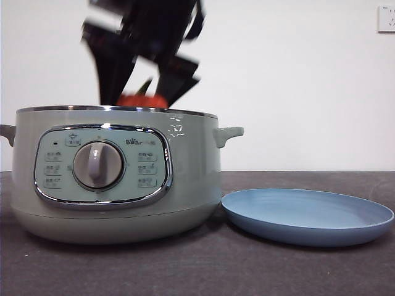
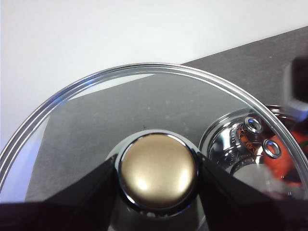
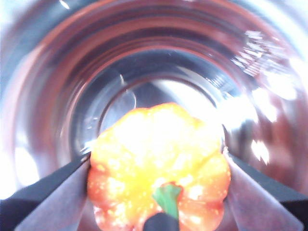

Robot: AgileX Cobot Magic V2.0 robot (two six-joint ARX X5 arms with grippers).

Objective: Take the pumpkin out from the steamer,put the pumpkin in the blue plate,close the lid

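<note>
At upper left, the right gripper [image 1: 145,92] clamps the ribbed orange pumpkin [image 1: 142,100], seemingly just clearing the sage-green steamer [image 1: 117,179]; the left gripper [image 2: 159,173] pinches the glass lid [image 2: 159,110] aside by its knob.

Steamer [image 1: 117,176] left on table [image 1: 197,271]; blue plate [image 1: 307,216] just right; pumpkin [image 1: 143,100] at steamer's rim.

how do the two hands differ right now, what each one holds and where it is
The left hand is shut on the lid by its knob, held off to the side of the steamer. The right hand is shut on the pumpkin, right above the steamer's open pot, the pumpkin just showing over the rim. Shared: both are closed on a task item, and neither is over the blue plate.
</note>
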